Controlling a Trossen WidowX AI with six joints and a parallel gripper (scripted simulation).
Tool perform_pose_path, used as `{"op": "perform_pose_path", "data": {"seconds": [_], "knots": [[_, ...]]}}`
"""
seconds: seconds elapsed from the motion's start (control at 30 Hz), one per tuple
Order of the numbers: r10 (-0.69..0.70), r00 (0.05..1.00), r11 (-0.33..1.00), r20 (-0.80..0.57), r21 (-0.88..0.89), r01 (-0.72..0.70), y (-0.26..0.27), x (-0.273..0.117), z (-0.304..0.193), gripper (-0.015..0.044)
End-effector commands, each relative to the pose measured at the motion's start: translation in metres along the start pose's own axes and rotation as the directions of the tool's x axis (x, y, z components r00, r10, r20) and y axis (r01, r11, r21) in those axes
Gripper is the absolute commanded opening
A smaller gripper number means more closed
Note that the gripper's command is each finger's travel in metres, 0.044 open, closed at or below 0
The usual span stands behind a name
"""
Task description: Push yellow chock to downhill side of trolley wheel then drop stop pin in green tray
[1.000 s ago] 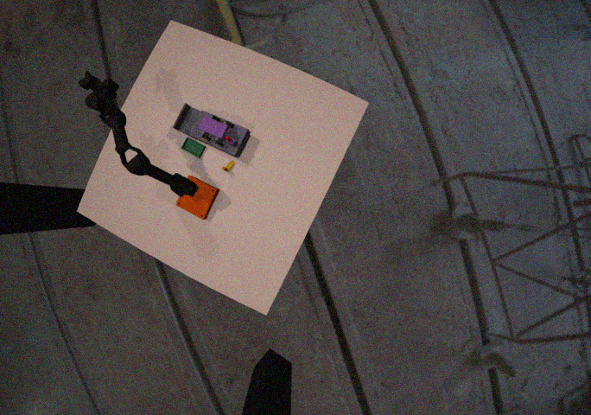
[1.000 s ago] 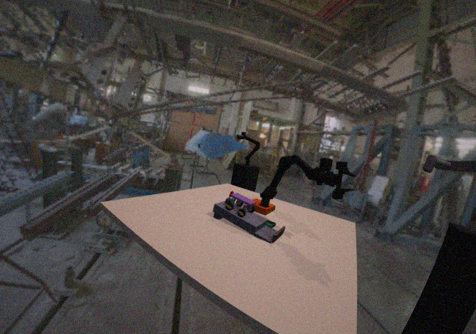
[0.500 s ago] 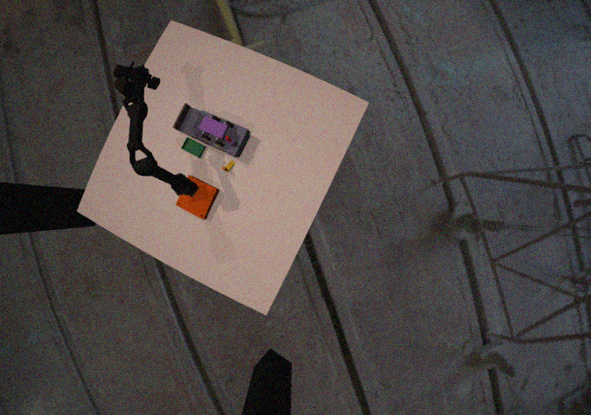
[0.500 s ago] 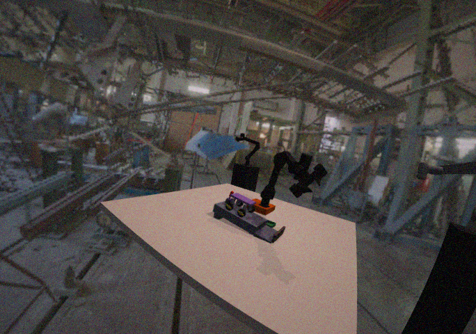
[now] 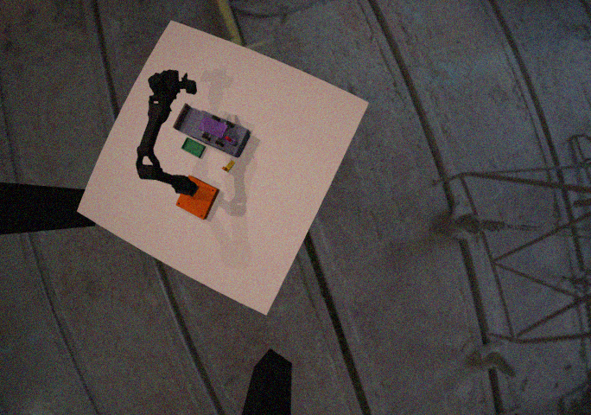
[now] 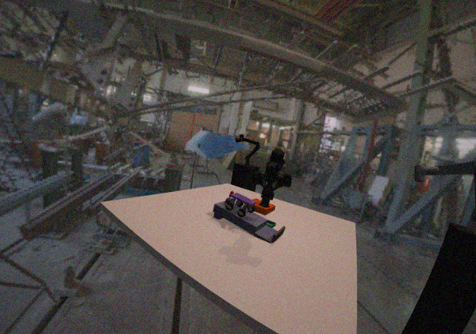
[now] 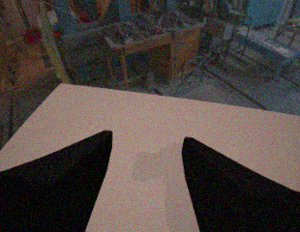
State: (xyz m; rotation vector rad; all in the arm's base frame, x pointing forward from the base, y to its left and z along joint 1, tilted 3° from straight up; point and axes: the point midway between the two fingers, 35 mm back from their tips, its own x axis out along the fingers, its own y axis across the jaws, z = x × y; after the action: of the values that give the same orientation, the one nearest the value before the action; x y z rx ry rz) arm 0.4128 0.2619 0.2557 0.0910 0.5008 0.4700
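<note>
The purple trolley [image 5: 213, 127] [image 6: 243, 197] stands on the grey ramp [image 5: 189, 119] [image 6: 264, 229]. The red-headed stop pin [image 5: 228, 138] [image 6: 231, 193] is upright at its uphill end. The yellow chock [image 5: 229, 165] lies on the table beside the ramp, apart from the trolley; it does not show in the exterior view. The green tray [image 5: 193, 147] [image 6: 271, 223] sits beside the ramp's lower half, with nothing visible inside. My gripper [image 7: 148, 142] is partly open and empty, raised above the table beyond the ramp's low end in the top view. Wheel contacts are too small to judge.
The arm's base stands on an orange block [image 5: 197, 206] [image 6: 263, 209] near the chock and tray. The ramp has a raised end wall [image 5: 181, 116] [image 6: 278, 233] at its low end. The pale table's edge [image 7: 189, 100] shows ahead in the wrist view.
</note>
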Motion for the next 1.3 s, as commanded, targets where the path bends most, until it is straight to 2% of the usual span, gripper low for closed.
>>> {"op": "perform_pose_path", "data": {"seconds": [0.0,0.17,0.33,0.67,0.77,0.83,1.1,1.27], "knots": [[-0.076,0.995,0.988,-0.060,-0.140,0.067,-0.041,-0.007,-0.010,0.0190],[-0.179,0.974,0.935,-0.140,-0.332,0.124,-0.093,-0.024,-0.024,0.0190],[-0.263,0.940,0.853,-0.218,-0.508,0.121,-0.136,-0.045,-0.040,0.0190],[-0.385,0.830,0.668,-0.404,-0.743,-0.051,-0.208,-0.103,-0.084,0.0190],[-0.404,0.787,0.619,-0.466,-0.773,-0.139,-0.224,-0.123,-0.101,0.0190],[-0.427,0.783,0.616,-0.452,-0.779,-0.113,-0.235,-0.138,-0.095,0.0190],[-0.415,0.696,0.581,-0.586,-0.759,-0.293,-0.253,-0.167,-0.135,0.0190],[-0.360,0.595,0.545,-0.718,-0.680,-0.491,-0.261,-0.199,-0.177,0.0190]]}}
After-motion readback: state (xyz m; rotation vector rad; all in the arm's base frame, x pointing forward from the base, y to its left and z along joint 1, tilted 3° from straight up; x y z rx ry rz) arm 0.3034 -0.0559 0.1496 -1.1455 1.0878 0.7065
